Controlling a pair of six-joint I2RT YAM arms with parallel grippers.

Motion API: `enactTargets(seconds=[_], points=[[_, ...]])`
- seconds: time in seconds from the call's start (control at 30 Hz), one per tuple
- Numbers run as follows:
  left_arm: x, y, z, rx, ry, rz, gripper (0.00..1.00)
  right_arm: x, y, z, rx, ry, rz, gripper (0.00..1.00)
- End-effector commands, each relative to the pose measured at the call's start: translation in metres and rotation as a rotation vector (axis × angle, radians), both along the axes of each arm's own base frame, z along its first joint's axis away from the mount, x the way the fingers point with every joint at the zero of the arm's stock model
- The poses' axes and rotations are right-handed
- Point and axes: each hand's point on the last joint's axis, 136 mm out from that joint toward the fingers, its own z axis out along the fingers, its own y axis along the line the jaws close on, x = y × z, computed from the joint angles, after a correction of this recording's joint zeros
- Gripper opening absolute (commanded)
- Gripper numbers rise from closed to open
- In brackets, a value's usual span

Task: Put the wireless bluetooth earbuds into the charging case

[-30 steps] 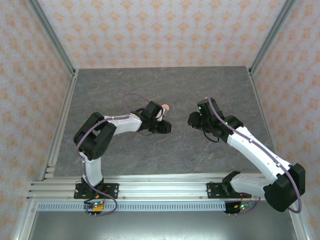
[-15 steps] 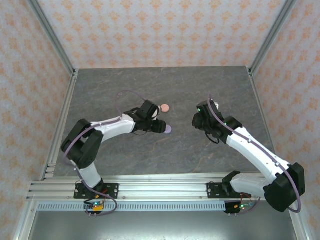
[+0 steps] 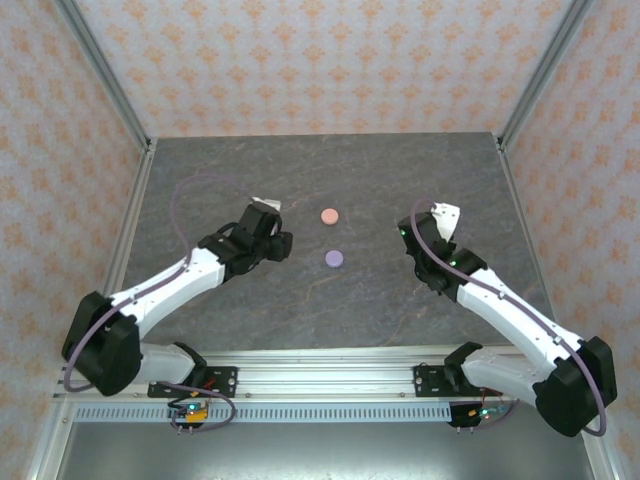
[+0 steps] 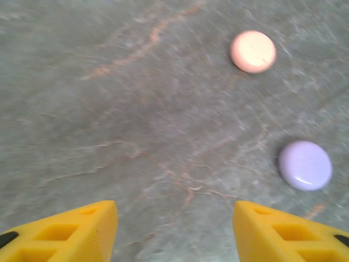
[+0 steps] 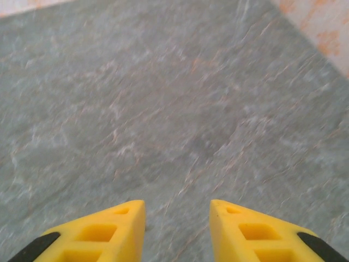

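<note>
Two closed round charging cases lie on the grey table: a salmon-pink case (image 3: pixel 329 215) (image 4: pixel 252 51) and a lavender case (image 3: pixel 334 259) (image 4: pixel 305 165) just in front of it. The earbuds are out of view. My left gripper (image 3: pixel 284 243) (image 4: pixel 174 213) hangs left of both cases, well apart from them, open with only bare table between its yellow fingers. On the other side, my right gripper (image 3: pixel 442 210) (image 5: pixel 177 210) is off to the right of the cases, pointing toward the back right corner, open and holding nothing.
Patterned walls with metal corner posts (image 3: pixel 533 80) close in the table on three sides. The aluminium rail (image 3: pixel 320 375) with both arm bases runs along the near edge. The two cases lie between the arms.
The left arm has drawn back to the left, leaving the lavender case on the table, and its jaws have widened. The right arm has swung away to the right and back.
</note>
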Motion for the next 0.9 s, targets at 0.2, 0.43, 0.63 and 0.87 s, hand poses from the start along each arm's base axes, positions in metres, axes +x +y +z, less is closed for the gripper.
enactTargets(seconds=[0.2,0.43,0.63,0.87], points=[[0.017,0.068,0.04,0.247,-0.275,0.161,0.65,0.014,-0.051,0.024,-0.175,-0.213,-0.198,0.41],[0.022,0.113,0.051,0.278,-0.376,0.316,0.73,0.024,-0.073,0.017,-0.198,-0.226,-0.263,0.45],[0.02,0.154,0.042,0.303,-0.431,0.483,0.89,0.032,-0.087,0.006,-0.245,-0.239,-0.317,0.47],[0.022,0.185,0.023,0.327,-0.401,0.572,0.89,0.041,-0.107,-0.01,-0.232,-0.203,-0.348,0.49]])
